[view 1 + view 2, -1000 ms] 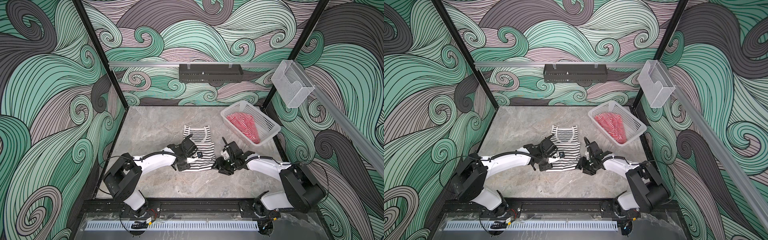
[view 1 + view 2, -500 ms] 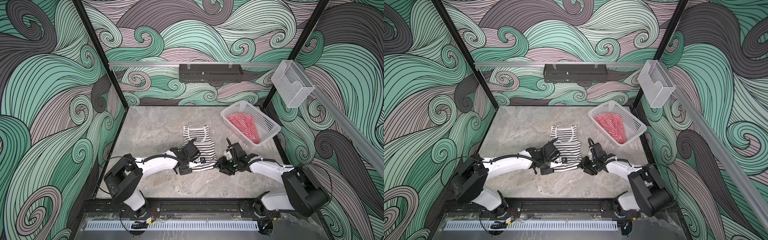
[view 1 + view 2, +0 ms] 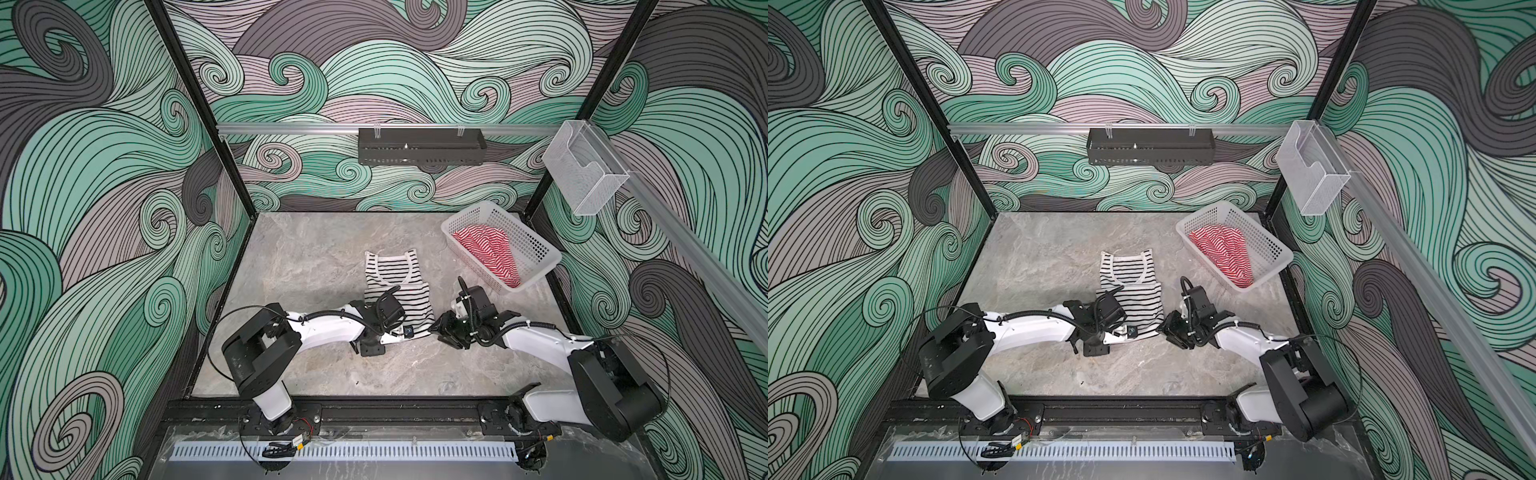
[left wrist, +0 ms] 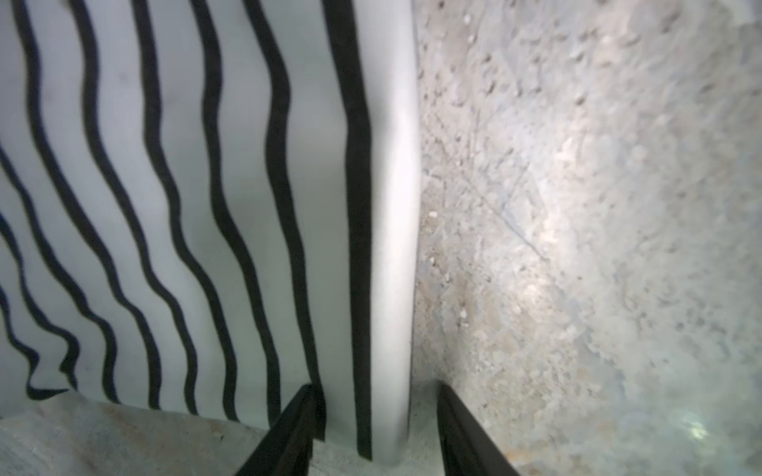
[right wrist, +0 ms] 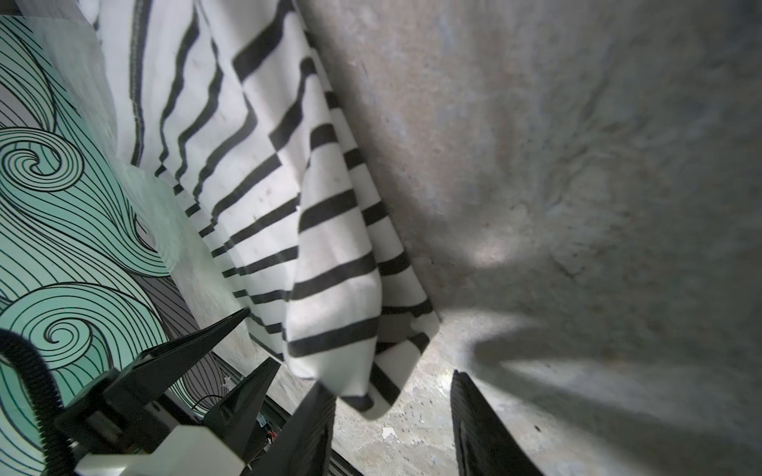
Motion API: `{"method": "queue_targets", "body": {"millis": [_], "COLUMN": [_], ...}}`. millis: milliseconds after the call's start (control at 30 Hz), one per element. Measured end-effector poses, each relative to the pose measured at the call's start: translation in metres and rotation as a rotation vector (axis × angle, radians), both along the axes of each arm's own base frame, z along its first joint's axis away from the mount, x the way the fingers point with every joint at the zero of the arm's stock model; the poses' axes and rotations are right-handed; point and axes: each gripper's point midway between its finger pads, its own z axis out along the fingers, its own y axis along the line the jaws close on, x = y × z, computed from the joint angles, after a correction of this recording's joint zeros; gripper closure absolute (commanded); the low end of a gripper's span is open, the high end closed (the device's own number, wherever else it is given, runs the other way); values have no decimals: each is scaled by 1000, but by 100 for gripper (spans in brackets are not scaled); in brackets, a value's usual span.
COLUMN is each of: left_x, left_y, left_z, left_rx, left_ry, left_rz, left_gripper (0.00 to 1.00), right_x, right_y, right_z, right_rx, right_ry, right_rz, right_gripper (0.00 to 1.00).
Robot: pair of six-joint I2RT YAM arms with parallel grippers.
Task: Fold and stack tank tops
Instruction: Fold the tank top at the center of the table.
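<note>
The black-and-white tank top (image 3: 397,291) (image 3: 1131,286) lies flat mid-table, straps toward the back. My left gripper (image 3: 405,332) (image 4: 375,387) sits low at its near hem, open, with the white hem edge (image 4: 396,247) between the fingers (image 4: 288,428). My right gripper (image 3: 436,330) (image 5: 387,381) is at the near right corner, open, and that folded corner (image 5: 354,329) hangs down between its fingers (image 5: 474,428). The left gripper's pointed fingers (image 5: 231,329) also show in the right wrist view. The red-and-white tank top (image 3: 486,253) (image 3: 1223,249) lies bunched in the basket.
The white perforated basket (image 3: 536,266) (image 3: 1273,253) stands at the back right of the marble table (image 3: 311,257). A black shelf (image 3: 419,147) hangs on the back wall and a clear plastic holder (image 3: 582,174) on the right rail. Patterned walls close in three sides.
My left gripper has come off the top's body toward me, down to the near hem. My right gripper's jaws have narrowed around the corner. The top itself has not shifted.
</note>
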Motion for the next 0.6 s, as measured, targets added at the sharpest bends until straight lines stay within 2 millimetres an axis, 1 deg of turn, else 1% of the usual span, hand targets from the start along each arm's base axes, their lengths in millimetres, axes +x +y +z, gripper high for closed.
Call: {"method": "queue_targets", "body": {"millis": [100,200,267,300,467,600], "left_x": [0,1,2,2,3,2], "left_y": [0,-2,-4,-5,-6,-7], "left_z": [-1,-2,-2,-3,-3,-3], "left_rx": [5,7,10,12,13,9], "left_ry": [4,9,14,17,19,24], "left_rz": [-2,-4,-7,-9,-9,-10], "left_gripper": [57,69,76,77,78,79], "right_x": [2,2,2,1,-2,1], "right_y": [1,0,0,0,-3,-3], "right_z": [6,8,5,3,-11,-13], "right_rx": [11,14,10,6,-18,-14], "right_ry": [-17,-21,-12,-3,42,46], "right_rz": [-5,-8,-9,-10,-14,-20], "right_gripper": [54,55,56,56,56,56]}}
